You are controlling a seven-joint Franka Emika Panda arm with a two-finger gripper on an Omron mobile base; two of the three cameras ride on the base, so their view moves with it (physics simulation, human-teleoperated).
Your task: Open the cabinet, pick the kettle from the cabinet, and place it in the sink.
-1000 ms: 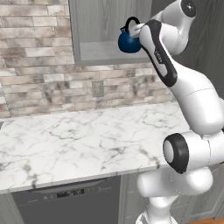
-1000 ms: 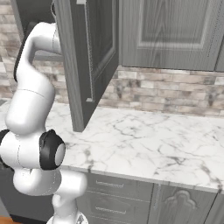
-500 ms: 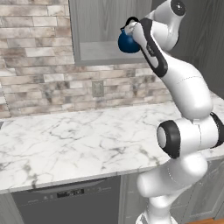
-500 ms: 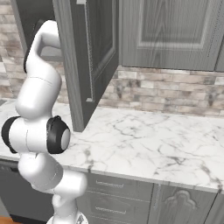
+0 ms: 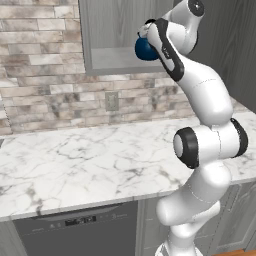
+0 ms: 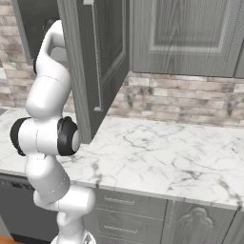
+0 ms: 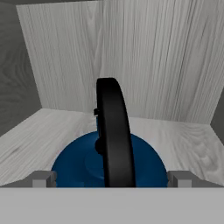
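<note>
Cabinet (image 5: 125, 30): grey wood-grain wall cabinet, door (image 6: 95, 62) swung open, pale shelf inside.
Kettle (image 7: 109, 164): dark blue, round, sitting on the cabinet shelf near its front edge, black loop handle (image 7: 114, 131) standing upright.
My gripper (image 7: 111, 179): reaching into the cabinet, fingers (image 7: 41, 179) spread wide, one on each side of the kettle body, handle rising between them; I cannot tell if they touch it.
Counter (image 5: 85, 160): white marble, below the cabinet.

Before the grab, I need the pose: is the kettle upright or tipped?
Upright. In the hand view the kettle sits on the cabinet shelf with its black loop handle arching straight up over the blue body.
</note>
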